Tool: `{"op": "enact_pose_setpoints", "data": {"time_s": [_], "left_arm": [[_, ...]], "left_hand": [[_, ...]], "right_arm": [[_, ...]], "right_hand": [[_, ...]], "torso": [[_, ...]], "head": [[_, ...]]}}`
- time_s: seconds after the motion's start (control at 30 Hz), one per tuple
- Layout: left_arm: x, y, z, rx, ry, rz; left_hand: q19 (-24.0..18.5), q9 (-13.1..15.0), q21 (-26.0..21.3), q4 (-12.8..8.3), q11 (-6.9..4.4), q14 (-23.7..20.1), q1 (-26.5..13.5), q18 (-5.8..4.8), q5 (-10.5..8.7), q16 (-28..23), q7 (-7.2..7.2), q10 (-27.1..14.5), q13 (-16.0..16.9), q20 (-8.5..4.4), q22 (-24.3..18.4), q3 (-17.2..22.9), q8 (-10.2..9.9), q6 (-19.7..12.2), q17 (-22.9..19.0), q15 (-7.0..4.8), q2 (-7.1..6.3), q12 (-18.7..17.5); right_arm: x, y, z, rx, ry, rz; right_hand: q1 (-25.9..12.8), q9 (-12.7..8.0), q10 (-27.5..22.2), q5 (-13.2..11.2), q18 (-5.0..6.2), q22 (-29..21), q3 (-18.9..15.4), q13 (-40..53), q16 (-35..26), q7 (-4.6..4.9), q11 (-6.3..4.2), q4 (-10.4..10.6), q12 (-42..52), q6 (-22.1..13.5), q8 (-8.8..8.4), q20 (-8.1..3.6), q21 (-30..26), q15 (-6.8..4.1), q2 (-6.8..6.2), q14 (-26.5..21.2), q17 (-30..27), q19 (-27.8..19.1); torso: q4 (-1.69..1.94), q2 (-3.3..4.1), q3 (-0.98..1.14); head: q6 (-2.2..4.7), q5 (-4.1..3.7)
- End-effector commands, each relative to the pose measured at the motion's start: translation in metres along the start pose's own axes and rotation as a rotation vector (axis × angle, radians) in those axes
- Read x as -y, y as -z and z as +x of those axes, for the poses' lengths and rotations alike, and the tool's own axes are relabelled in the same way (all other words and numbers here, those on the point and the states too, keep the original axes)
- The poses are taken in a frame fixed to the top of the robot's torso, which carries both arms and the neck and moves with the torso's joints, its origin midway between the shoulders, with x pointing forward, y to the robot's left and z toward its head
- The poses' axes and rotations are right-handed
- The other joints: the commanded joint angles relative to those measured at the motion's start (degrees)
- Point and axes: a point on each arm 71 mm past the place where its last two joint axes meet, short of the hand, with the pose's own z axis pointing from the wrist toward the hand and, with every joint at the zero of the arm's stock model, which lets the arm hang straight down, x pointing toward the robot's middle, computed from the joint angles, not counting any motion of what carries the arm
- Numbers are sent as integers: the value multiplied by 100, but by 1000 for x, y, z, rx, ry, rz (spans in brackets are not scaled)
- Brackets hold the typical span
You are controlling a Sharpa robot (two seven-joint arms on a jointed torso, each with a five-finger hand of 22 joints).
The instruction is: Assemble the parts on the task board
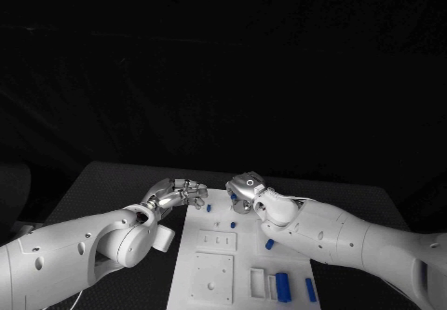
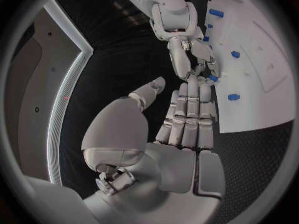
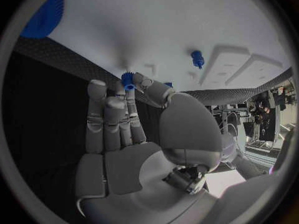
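The white task board (image 1: 212, 258) lies in the middle of the table. My right hand (image 1: 247, 190) is over its far edge and pinches a small blue part (image 3: 128, 79) between thumb and a finger, right at the board's surface; the same part (image 2: 214, 77) also shows in the left wrist view. My left hand (image 1: 181, 192) hovers at the board's far left corner, fingers (image 2: 187, 114) straight and together, thumb apart, holding nothing. A blue peg (image 1: 210, 208) stands on the board close to both hands.
More blue parts sit on the board: a small one (image 1: 233, 225), another mid-board (image 1: 269, 244), and two long pieces (image 1: 282, 287) at the near right. A blue gear (image 3: 44, 15) lies on the board. Black table (image 1: 112, 187) surrounds it.
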Motion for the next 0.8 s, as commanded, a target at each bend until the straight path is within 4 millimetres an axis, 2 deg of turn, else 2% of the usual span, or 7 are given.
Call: {"op": "enact_pose_setpoints", "data": {"time_s": [0.03,0.07,0.17,0.23,0.37,0.53,0.8], "left_arm": [[3,0,2,-16,-1,14],[3,0,2,-16,-1,14],[3,-1,3,-17,-1,14],[3,-1,2,-16,-1,14],[3,0,2,-14,-2,14],[4,-1,0,-11,-3,19],[7,0,-3,-4,-8,28]], "left_hand": [[-32,-9,34,-37,-14,-9,-56,113,24,-23,18,42,-9,7,128,-2,-40,38,6,30,-20,-30],[-34,-10,34,-37,-14,-10,-57,113,24,-25,18,42,-9,8,128,-2,-40,38,7,31,-20,-31],[-37,-10,34,-40,-14,-13,-59,112,23,-30,18,43,-10,9,128,-1,-41,38,9,32,-22,-33],[-40,-10,34,-40,-14,-14,-59,112,23,-34,19,43,-10,10,127,0,-42,38,10,33,-22,-35],[-45,-11,33,-43,-13,-18,-62,112,23,-41,20,43,-12,13,127,2,-44,36,14,36,-25,-40],[-50,-11,33,-45,-12,-21,-64,112,22,-48,21,44,-12,14,126,3,-46,34,17,38,-26,-43],[-61,-12,33,-48,-14,-27,-70,111,25,-63,22,51,-13,20,126,6,-48,36,24,45,-29,-47]], "right_arm": [[2,1,6,-53,-2,-1],[2,1,7,-56,-7,1],[4,1,7,-57,-23,7],[4,1,7,-51,-26,10],[6,1,6,-35,-36,17],[7,2,4,-13,-48,22],[11,7,-4,25,-74,19]], "right_hand": [[34,4,203,39,234,110,37,-3,9,39,67,11,-47,-38,-56,12,24,-16,-60,-94,-18,-58],[37,-1,165,38,232,107,42,-11,7,55,84,12,-76,-76,-81,18,22,1,-80,-93,-25,-66],[27,-49,-89,36,233,99,45,-73,10,158,192,51,-222,-310,-232,36,17,108,-244,-85,-55,-79],[10,-114,-430,36,234,93,30,-171,13,270,298,93,-254,-561,-383,42,13,210,-402,-86,-72,-79],[1,-187,-838,36,234,84,-21,-314,21,332,408,187,-244,-823,-528,56,-5,316,-604,-101,-102,-94],[-59,-237,-1150,36,224,69,-188,-414,-11,387,486,167,-233,-1042,-630,83,-61,394,-677,-158,-147,-170],[-148,-246,-1244,37,228,61,-356,-415,-10,431,531,108,-214,-1110,-640,101,-94,437,-694,-181,-176,-190]], "torso": [[-8,4,-4],[-10,6,-4],[-7,4,-5],[-6,3,-5],[-11,4,-3],[-16,7,-2],[-33,13,1]], "head": [[-3,7],[-1,15],[-3,21],[-4,22],[6,33],[12,39],[48,51]]}}
